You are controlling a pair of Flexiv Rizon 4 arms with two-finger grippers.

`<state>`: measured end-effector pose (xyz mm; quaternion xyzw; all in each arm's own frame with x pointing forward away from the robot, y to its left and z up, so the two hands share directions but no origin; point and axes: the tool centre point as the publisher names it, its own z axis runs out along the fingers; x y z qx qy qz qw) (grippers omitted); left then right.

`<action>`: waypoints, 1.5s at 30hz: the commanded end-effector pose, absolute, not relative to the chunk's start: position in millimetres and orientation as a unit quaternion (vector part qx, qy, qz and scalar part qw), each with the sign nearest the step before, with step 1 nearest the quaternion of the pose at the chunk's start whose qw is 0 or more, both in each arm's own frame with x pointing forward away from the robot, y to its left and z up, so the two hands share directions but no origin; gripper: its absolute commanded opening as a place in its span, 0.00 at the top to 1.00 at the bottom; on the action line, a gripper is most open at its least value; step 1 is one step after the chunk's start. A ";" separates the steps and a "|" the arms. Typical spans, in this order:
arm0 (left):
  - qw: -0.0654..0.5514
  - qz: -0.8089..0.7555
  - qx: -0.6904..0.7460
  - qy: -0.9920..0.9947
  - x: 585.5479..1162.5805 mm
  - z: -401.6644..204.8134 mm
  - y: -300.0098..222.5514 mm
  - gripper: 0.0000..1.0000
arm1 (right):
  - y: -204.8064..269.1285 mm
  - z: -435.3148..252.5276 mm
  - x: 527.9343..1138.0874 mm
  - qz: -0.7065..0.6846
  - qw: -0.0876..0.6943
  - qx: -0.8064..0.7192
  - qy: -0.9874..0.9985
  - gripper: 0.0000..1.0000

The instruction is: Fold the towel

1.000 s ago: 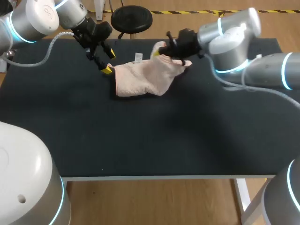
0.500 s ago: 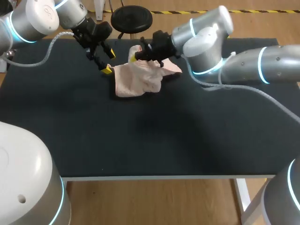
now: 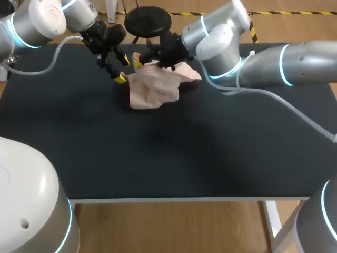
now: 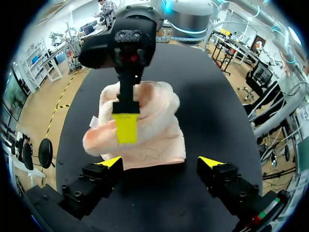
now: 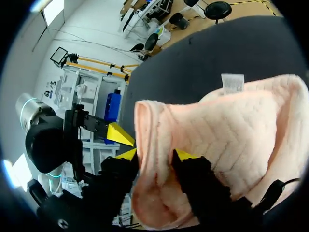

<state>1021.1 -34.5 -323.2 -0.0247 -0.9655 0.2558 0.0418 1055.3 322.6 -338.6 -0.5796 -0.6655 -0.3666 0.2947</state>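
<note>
A pink towel (image 3: 155,87) lies bunched at the back middle of the black table, one edge lifted over its left part. My right gripper (image 3: 140,62) reaches across from the right and holds that raised edge. In the right wrist view the towel (image 5: 231,130) fills the gap of the right gripper (image 5: 155,154), touching both yellow tips. My left gripper (image 3: 123,69) hangs open just left of the towel. The left wrist view has the left gripper (image 4: 161,162) wide open with nothing in it, the towel (image 4: 159,130) just ahead and the right gripper's finger (image 4: 126,128) over it.
The black tabletop (image 3: 158,158) stretches bare in front of the towel to the front edge. A small white tag (image 5: 232,82) sticks out from the towel's far edge. My two grippers stand close together above the towel's left end.
My right gripper has carried the towel's right edge leftward over the rest, doubling it up, and now sits beside the left gripper. The left arm has not moved.
</note>
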 end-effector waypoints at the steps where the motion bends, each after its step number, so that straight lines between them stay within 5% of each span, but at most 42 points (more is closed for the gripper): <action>1: 0.042 0.257 -0.025 -0.965 1021.2 -324.1 -34.0 0.00 | 304.4 -308.8 1056.9 -0.368 0.275 -0.579 -0.674 0.00; 9: 0.042 0.257 -0.025 -0.965 1021.2 -324.1 -34.0 0.00 | 264.0 -269.1 1065.6 -0.395 0.239 -0.609 -0.645 0.00; 24: 0.042 0.257 -0.025 -0.965 1021.2 -324.1 -34.0 0.00 | 208.8 -287.6 1026.6 -0.469 0.270 -0.796 -0.271 0.00; 45: 0.042 0.257 -0.025 -0.965 1021.2 -324.1 -34.0 0.00 | 173.7 -324.3 1036.4 -0.319 0.213 -0.882 -0.273 0.00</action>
